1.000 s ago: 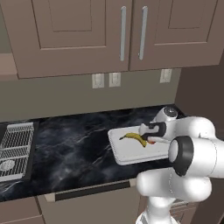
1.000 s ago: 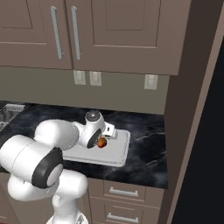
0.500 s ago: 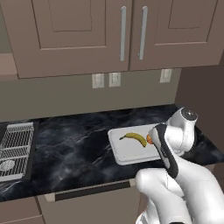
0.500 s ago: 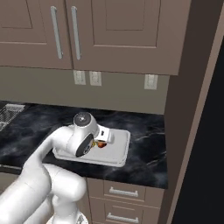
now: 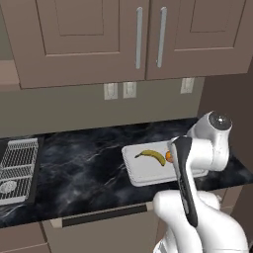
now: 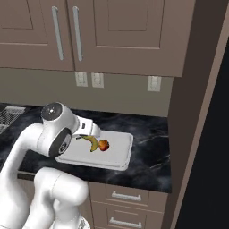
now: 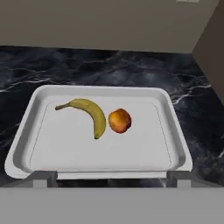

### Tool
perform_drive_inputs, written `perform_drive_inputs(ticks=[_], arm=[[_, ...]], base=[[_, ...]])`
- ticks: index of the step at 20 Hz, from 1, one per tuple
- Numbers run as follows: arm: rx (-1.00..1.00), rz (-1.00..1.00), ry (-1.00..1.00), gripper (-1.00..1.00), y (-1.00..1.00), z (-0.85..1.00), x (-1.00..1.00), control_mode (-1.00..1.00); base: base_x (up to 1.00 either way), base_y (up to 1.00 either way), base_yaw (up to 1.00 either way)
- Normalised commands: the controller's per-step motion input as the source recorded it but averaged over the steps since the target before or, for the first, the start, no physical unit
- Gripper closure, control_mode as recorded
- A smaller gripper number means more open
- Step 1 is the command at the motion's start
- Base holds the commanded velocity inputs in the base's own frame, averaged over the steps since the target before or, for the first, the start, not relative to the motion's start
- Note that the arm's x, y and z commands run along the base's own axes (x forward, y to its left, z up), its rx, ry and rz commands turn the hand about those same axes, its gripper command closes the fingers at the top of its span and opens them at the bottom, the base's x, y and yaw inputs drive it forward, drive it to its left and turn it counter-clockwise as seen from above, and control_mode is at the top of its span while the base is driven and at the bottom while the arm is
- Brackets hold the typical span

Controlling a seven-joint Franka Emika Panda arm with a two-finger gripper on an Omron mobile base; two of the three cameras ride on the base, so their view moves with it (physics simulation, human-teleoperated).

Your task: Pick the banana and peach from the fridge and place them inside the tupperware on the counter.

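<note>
The counter [image 5: 84, 163] is a black worktop with white veins, and it runs below the brown upper cabinets [image 5: 123, 34] with their long silver handles. On the back wall, between cabinets and counter, there are pale wall outlets [image 6: 87, 79]. At the far left of the counter lies a grey wire rack [image 5: 17, 163]. To the right a tall brown panel [image 6: 192, 112] closes the scene.

The white arm [image 5: 197, 148] rises in the near part of both base views, and its elbow hangs above the near edge of the counter.

The tupperware [image 7: 170, 131] is a shallow white tray which lies flat on the counter, near its front edge. Inside it, the banana [image 7: 92, 114] lies on the floor of the tray, left of centre, with its curve bending toward the peach [image 7: 119, 121]. The peach rests just beside the banana on its right side, very close or touching.

The gripper [image 7: 109, 177] is above the near rim of the tupperware with its finger tips [image 7: 43, 176] spread wide apart, and nothing is between them.
</note>
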Motion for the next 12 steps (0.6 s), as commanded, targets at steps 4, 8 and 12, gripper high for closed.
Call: perform_drive_inputs(ticks=[4,8,12], arm=[[-0.18,0.00,-0.01,-1.00,0.73,0.91,-0.32,-1.00],[-0.21,0.00,-0.11,-1.00,0.82,0.27,-0.36,-1.00],[-0.16,0.00,-0.07,-1.00,0.61,0.06,-0.24,-1.00]], base=[[0.00,0.00,0.00],[0.00,0.00,0.00],[0.00,0.00,0.00]])
